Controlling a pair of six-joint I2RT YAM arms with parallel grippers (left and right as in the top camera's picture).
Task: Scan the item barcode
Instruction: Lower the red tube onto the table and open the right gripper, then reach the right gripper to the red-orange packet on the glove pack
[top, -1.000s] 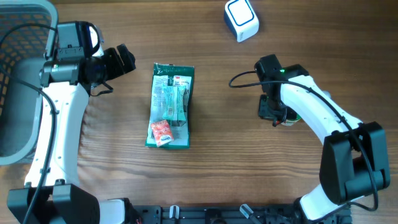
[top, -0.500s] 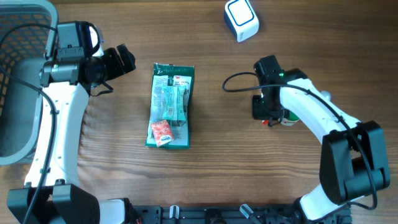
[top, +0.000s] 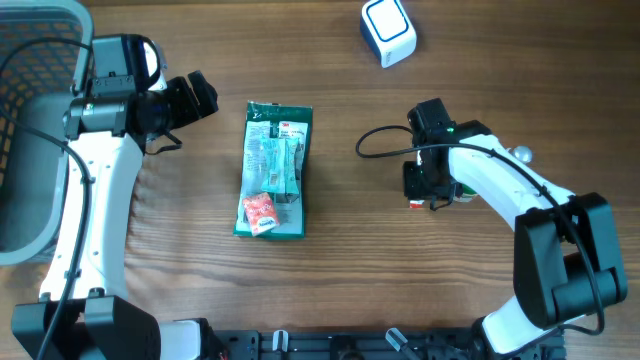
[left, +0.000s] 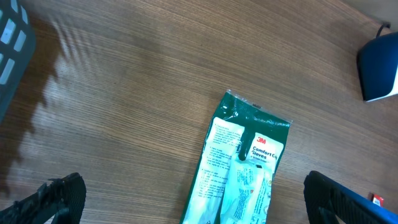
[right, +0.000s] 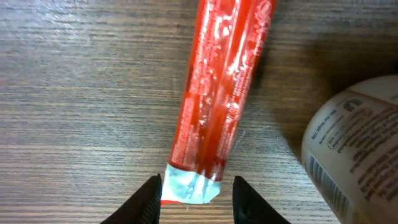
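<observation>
Now right gripper (right: 198, 194) shifted left, fingers (right: 147, 203) parted astride red tube (right: 222, 81).

Overhead: right arm (top: 500, 180) hides most of red tube (right: 214, 93). Right wrist: tube cut at top edge; container (right: 354, 149), maybe a bottle, cut at right. Left wrist: green pack (left: 242, 168) cut at bottom.

Right gripper (top: 420, 188): now further left than a second ago.
Jaws: no longer shut, apart either side of the red tube (right: 214, 93) end.
</observation>
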